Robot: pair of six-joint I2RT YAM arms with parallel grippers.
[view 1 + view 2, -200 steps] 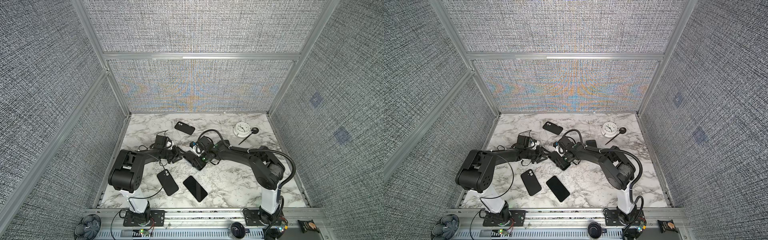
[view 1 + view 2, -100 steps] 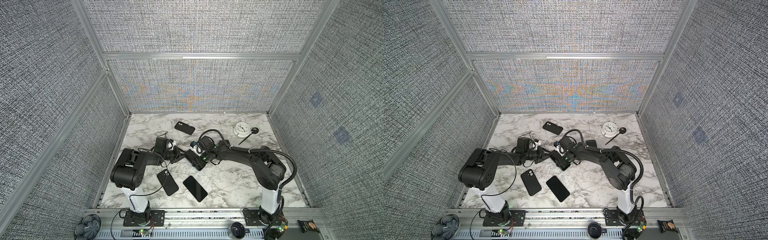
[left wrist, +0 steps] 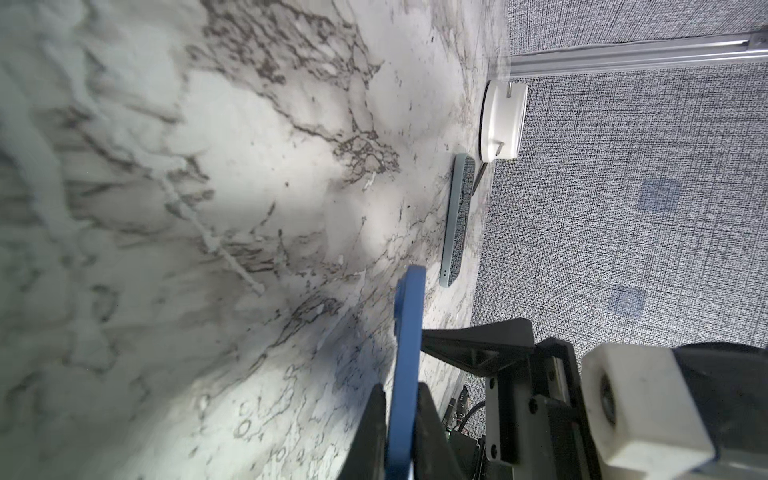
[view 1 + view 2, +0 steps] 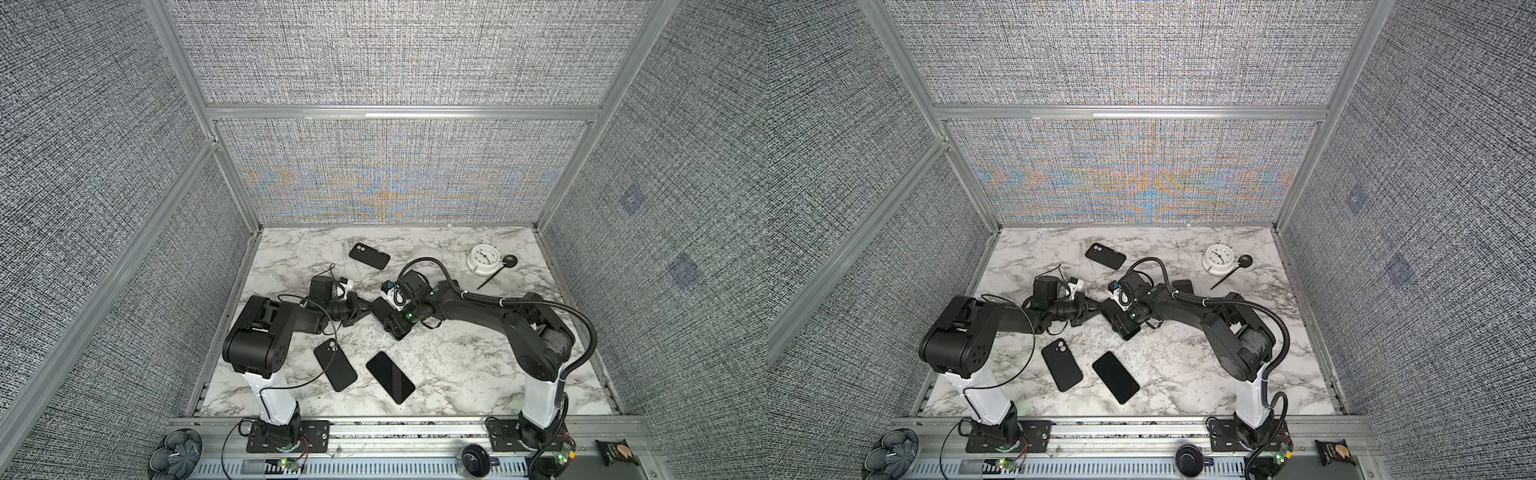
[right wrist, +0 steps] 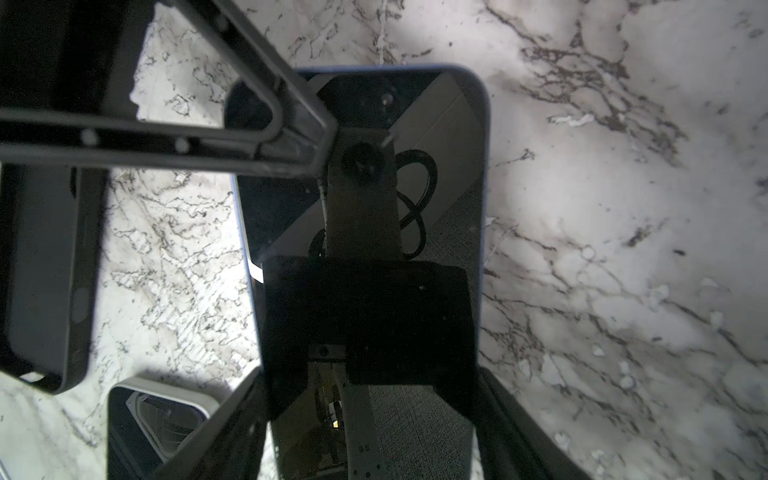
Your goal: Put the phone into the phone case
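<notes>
Since a second ago the left arm has stayed almost where it was over the marble table (image 4: 457, 374), and its fingers, then apart, have drawn in. From where I stand, the left gripper (image 3: 399, 386) now pinches a corner of the blue-edged phone (image 5: 451, 174), one dark finger on each face. That phone sits at the centre of both top views, mostly hidden under the right gripper (image 5: 372, 374). The right gripper's jaws stand wide, with a finger along each long side of the phone, and the dark screen mirrors the arm above. Whether the phone is lifted off the marble I cannot tell.

Lower left of centre lies the black phone case (image 4: 335, 365), apart from both grippers. Another dark phone (image 4: 390, 377) lies just beside it on its right. Near the back edge lies one more black phone (image 4: 369, 255), camera side up. A white clock (image 4: 481, 259) stands toward the upper right.
</notes>
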